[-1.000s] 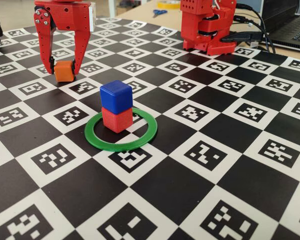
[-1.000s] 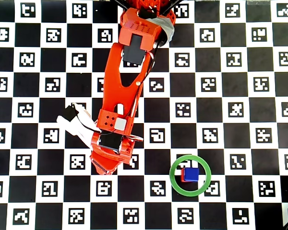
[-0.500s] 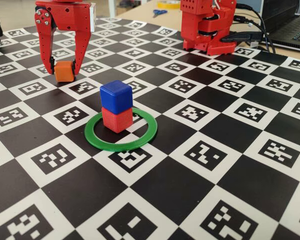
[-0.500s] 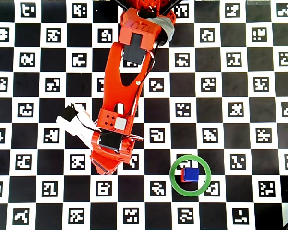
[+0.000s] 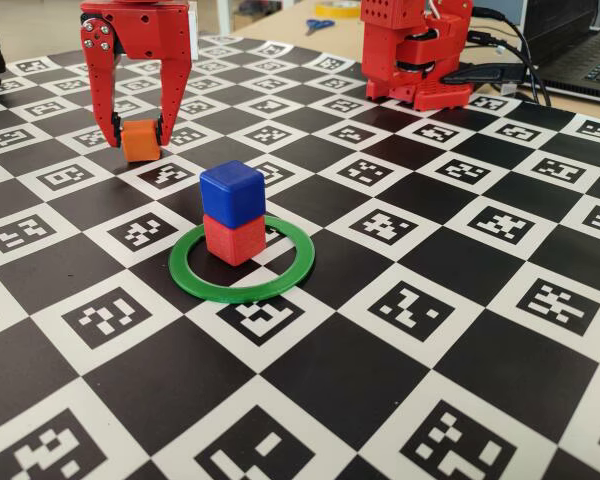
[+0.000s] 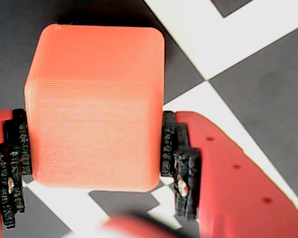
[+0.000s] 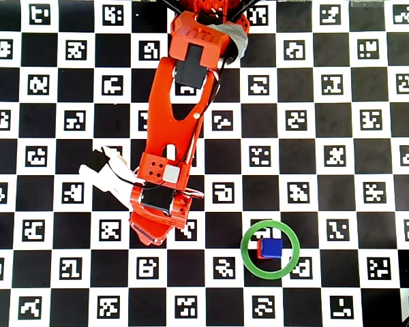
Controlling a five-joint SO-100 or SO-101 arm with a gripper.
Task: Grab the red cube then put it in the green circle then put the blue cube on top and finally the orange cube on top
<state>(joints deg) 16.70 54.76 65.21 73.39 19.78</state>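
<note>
Fixed view: red printed two-finger hand (image 5: pixel 140 138) clamped on the small matte orange plastic cube (image 5: pixel 139 140), at or just off the checkered marker-print counter (image 5: pixel 460 300). Well to its right and nearer the camera: deep-blue matte cube (image 5: pixel 232 193) stacked on red matte cube (image 5: pixel 234 238) inside the flat thin green plastic ring (image 5: pixel 242 284).

Wrist view: black ridged pads (image 6: pixel 175 158) touch both cube sides; layer lines and rounded edges visible. Grip sits low, so the cube could pivot.

Overhead view: arm hides the orange cube. Risk: off-centre placement topples the two-cube stack.

Checkered marker mat (image 5: pixel 450 330) flat on desk; blue-handled scissors (image 5: pixel 319 25) and laptop (image 5: pixel 585 55) lying beyond it.
</note>
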